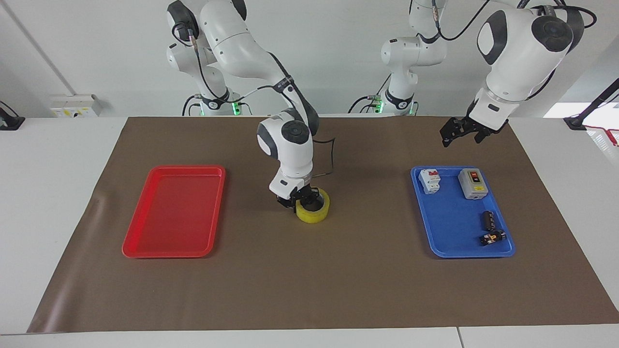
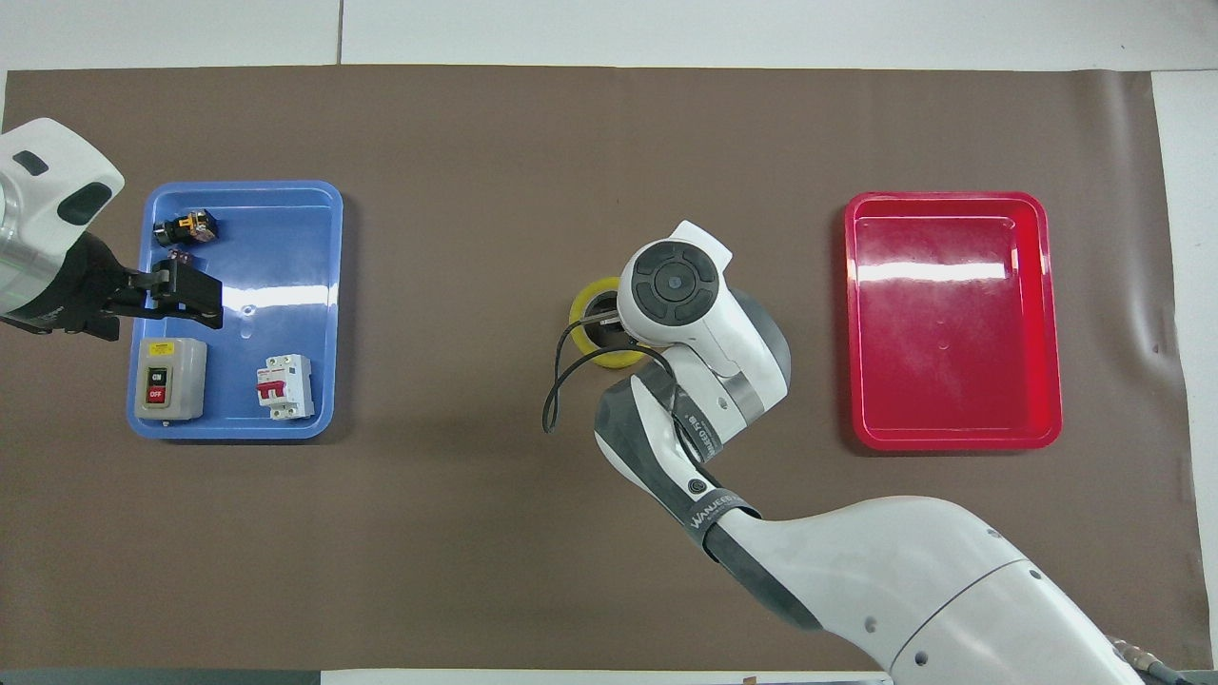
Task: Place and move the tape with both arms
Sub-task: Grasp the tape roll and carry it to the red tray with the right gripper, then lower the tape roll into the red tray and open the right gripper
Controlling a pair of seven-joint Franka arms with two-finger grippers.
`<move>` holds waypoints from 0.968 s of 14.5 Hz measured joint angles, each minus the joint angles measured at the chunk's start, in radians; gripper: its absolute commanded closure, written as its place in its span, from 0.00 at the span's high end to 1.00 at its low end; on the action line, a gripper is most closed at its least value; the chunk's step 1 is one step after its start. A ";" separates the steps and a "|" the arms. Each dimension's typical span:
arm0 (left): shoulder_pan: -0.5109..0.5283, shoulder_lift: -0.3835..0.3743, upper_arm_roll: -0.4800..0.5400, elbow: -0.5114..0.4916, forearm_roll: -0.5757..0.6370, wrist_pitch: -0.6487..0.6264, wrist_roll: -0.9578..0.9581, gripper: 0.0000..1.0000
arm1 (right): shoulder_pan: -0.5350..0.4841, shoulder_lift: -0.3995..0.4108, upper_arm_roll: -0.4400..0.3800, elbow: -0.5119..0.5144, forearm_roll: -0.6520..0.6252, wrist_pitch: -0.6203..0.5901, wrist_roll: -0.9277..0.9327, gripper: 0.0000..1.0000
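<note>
Yellow tape (image 1: 314, 210) flat on the brown mat (image 1: 309, 290), about midway between the red tray (image 1: 145, 249) and the blue tray (image 1: 449, 251); right gripper (image 1: 301, 197) down at the tape's rim on the side toward the red tray, clamped on the ring's wall with one finger inside the hole and one outside; in the overhead view mostly hidden under the arm's wrist, only part of the tape (image 2: 582, 314) showing. Left gripper (image 1: 454, 133) up in the air with fingers spread and nothing between them, over the blue tray; waiting. In the blue tray: a grey switch box (image 1: 472, 183), a white breaker (image 1: 430, 180), two small black parts (image 1: 489, 227).
</note>
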 measured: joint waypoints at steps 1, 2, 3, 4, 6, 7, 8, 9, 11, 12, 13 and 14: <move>0.000 -0.002 0.001 0.000 -0.002 0.001 0.000 1.00 | -0.003 -0.001 -0.002 0.033 -0.004 -0.059 0.000 0.00; 0.000 -0.003 0.001 0.000 -0.005 0.003 0.000 1.00 | -0.008 -0.002 -0.005 0.072 -0.006 -0.126 0.000 0.00; 0.000 -0.003 0.001 0.000 -0.007 0.008 0.000 1.00 | -0.017 -0.005 -0.008 0.112 -0.007 -0.196 0.000 0.00; 0.000 -0.003 0.001 0.000 -0.009 0.015 0.000 1.00 | -0.032 -0.017 -0.010 0.145 -0.009 -0.268 -0.003 0.00; 0.000 -0.003 0.001 0.000 -0.009 0.039 0.000 1.00 | -0.089 -0.080 -0.014 0.171 -0.012 -0.388 -0.075 0.00; 0.000 -0.003 0.001 0.000 -0.009 0.049 0.000 1.00 | -0.139 -0.124 -0.016 0.166 -0.013 -0.437 -0.157 0.00; 0.000 -0.003 0.001 0.000 -0.010 0.053 0.000 1.00 | -0.203 -0.174 -0.018 0.146 -0.013 -0.471 -0.263 0.00; 0.000 -0.003 0.002 0.000 -0.010 0.054 0.000 1.00 | -0.273 -0.220 -0.019 0.112 -0.012 -0.488 -0.375 0.00; 0.000 -0.003 0.002 0.000 -0.010 0.054 0.000 1.00 | -0.406 -0.281 -0.020 0.025 -0.012 -0.471 -0.583 0.00; 0.000 -0.003 0.002 0.000 -0.010 0.054 0.000 1.00 | -0.460 -0.293 -0.021 -0.020 -0.012 -0.428 -0.665 0.00; 0.000 -0.003 0.002 0.000 -0.010 0.054 0.000 1.00 | -0.503 -0.299 -0.021 -0.068 -0.012 -0.368 -0.730 0.00; 0.000 -0.003 0.002 0.000 -0.010 0.054 0.000 1.00 | -0.541 -0.303 -0.020 -0.126 -0.012 -0.281 -0.782 0.00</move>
